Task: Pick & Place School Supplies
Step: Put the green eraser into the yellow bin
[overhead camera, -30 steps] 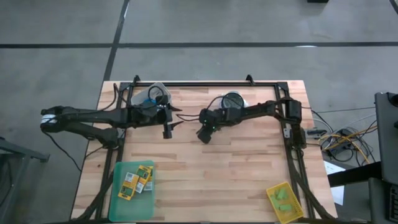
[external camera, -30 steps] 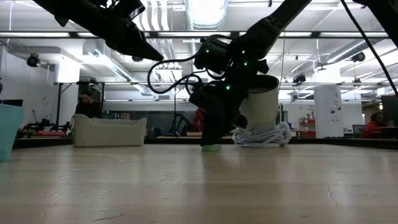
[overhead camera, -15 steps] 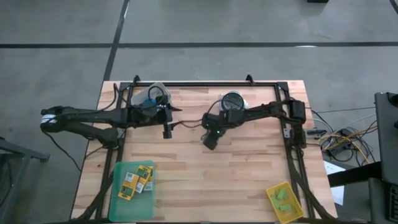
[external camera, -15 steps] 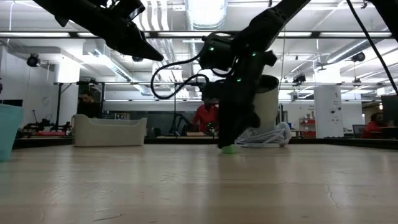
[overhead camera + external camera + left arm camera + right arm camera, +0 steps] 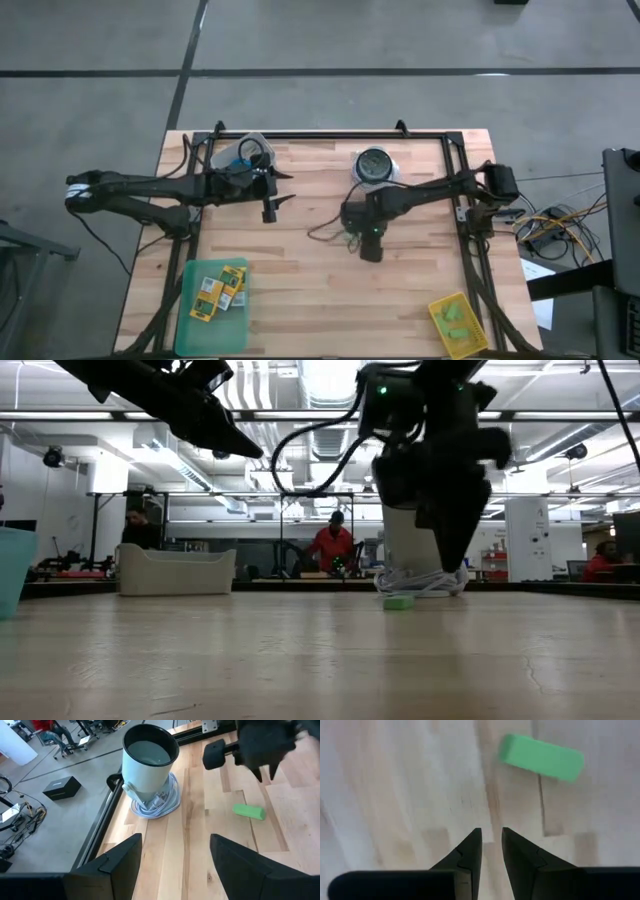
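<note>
I have the small light-green rectangular eraser block (image 5: 248, 811) lying flat on the bare wooden table (image 5: 300, 290), near the middle of the board, free of any grip. From above I can barely make it out, a green speck at the right arm's head. In the right wrist view the block (image 5: 541, 757) sits at about one o'clock from the fingertips, a little ahead of them and off their centre line, its long axis running nearly crosswise to the way the fingers point.

The right gripper (image 5: 491, 842) hangs just over the wood beside the block, its two dark fingers drawn close together with only a thin gap, nothing between them. I judge that gap too narrow for the block, so I would need to spread the fingers and shift toward one o'clock before coming down.

The right arm is plainly the nearer one. The left gripper (image 5: 175, 852) waits well apart, toward nine o'clock on the table, its fingers spread wide and empty, looking across at the block.

The small yellow bin (image 5: 458, 322) with green pieces in it stands at the table's five o'clock corner.
</note>
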Tool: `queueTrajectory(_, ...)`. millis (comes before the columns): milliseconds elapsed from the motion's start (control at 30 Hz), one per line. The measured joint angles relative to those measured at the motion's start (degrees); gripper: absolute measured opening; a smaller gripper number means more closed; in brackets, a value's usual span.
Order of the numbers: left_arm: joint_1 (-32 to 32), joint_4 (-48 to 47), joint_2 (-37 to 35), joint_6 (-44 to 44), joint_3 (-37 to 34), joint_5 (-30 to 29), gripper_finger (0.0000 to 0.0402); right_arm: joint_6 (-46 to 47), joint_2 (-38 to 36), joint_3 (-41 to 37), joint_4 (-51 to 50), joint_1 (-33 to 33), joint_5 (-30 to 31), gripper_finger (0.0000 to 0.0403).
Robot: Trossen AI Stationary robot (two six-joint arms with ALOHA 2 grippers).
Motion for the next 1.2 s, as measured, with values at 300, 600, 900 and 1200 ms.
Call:
queueTrajectory(300,0.0,-0.3,0.0,0.0,0.0,0.0,0.0241,-35.7,-8.4,-6.2,12.2,5.1,0.5,0.0059)
queueTrajectory(600,0.0,-0.4,0.0,0.0,0.0,0.0,0.0241,-43.6,-19.3,-17.9,33.2,3.0,0.7,0.0059)
queueTrajectory(900,0.0,-0.4,0.0,0.0,0.0,0.0,0.0241,-55.8,-23.7,-24.9,39.7,1.2,0.8,0.0059)
queueTrajectory(1200,0.0,-0.5,0.0,0.0,0.0,0.0,0.0241,-55.3,-21.4,-25.9,39.9,0.9,0.6,0.0059)
